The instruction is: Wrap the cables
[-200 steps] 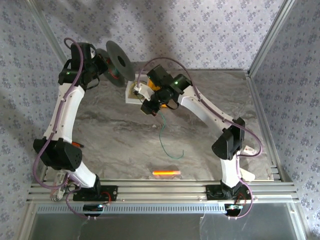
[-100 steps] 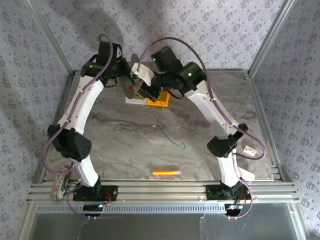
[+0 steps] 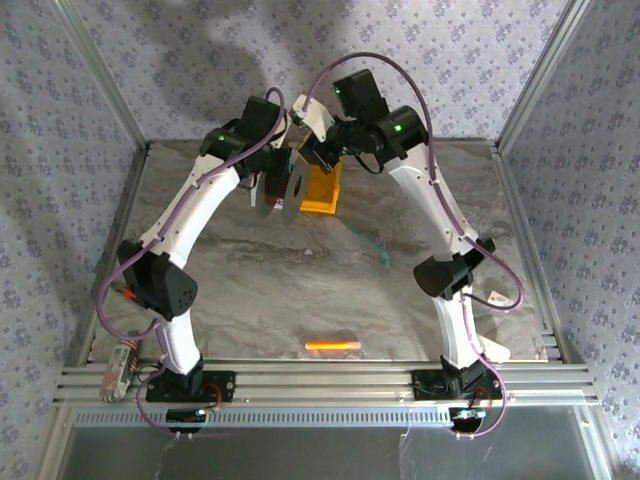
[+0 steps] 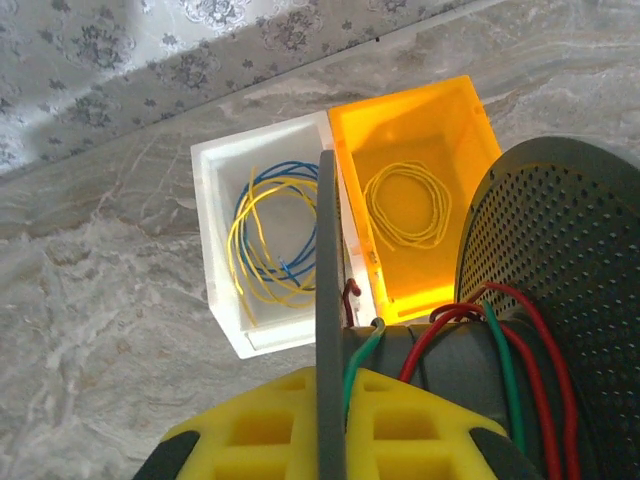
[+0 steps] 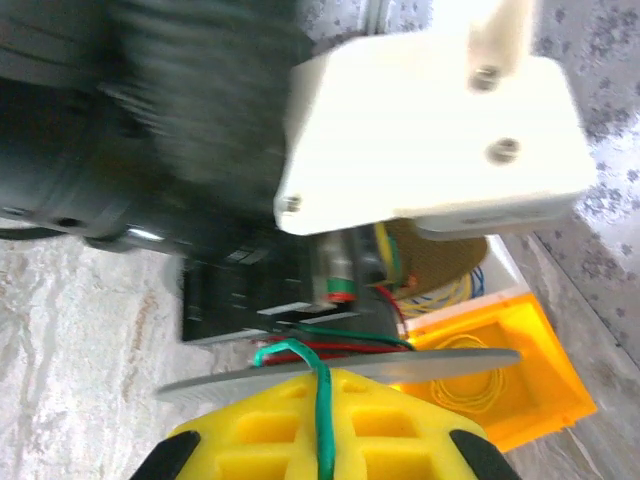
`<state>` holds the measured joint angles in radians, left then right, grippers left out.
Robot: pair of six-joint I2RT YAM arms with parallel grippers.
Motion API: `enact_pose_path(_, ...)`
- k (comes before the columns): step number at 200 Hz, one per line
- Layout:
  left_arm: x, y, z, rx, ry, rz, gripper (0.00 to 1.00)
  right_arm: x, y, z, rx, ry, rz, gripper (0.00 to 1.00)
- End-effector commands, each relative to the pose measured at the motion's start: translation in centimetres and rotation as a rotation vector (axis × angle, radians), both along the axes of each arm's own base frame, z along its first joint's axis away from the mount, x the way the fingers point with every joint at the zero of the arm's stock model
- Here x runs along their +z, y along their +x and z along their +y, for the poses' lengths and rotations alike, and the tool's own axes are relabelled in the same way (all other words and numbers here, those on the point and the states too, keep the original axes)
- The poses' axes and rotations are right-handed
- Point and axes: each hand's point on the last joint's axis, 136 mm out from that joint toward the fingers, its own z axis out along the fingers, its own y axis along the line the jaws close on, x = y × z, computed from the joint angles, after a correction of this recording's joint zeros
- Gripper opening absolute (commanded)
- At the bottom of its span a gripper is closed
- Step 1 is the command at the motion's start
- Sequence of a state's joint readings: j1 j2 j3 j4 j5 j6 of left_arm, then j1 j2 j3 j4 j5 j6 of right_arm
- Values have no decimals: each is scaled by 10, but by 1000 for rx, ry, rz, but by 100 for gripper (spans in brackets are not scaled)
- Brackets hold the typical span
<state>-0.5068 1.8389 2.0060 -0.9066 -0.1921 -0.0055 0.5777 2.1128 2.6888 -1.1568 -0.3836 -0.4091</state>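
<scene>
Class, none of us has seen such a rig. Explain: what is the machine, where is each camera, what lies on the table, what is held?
Two robot arms are bolted at the near edge of a marble table. One picture looks down from above and behind them; the others come from a camera on each wrist. On the table stand a white box of blue and yellow wire loops and an orange box with a yellow loop. The left gripper is shut on a grey spool wound with red and green wire. The right gripper pinches the green wire running to it.
</scene>
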Motion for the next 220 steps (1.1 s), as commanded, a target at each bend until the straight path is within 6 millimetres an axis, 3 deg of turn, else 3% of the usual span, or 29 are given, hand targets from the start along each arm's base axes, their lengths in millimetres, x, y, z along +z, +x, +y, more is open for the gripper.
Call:
enact_pose_path(1,-22,-31,14,-123,154,81,0,47,25,-24,-39,102,-148,0)
enact_pose_path(24,-22,-48,11,-233,165,78,0,27,49,-48,-77,99,-93,0)
enact_pose_path(59,-14,-76,1,-428,165,25,0,-3,70,-66,-51,154,34,0)
enact_pose_path(127,40,-89,3,-514,1,-159,0,-61,80,-70,26,250,258,0)
enact_pose_path(145,48,-86,7,-493,-13,-189,0,-68,79,-69,31,259,289,28)
enact_pose_path(159,49,-81,13,-460,9,-198,0,-70,77,-70,35,264,303,41)
enact_pose_path(179,47,-74,19,-426,43,-200,0,-71,74,-71,40,268,311,48)
enact_pose_path(220,47,-62,32,-357,84,-210,0,-80,61,-77,48,266,354,51)
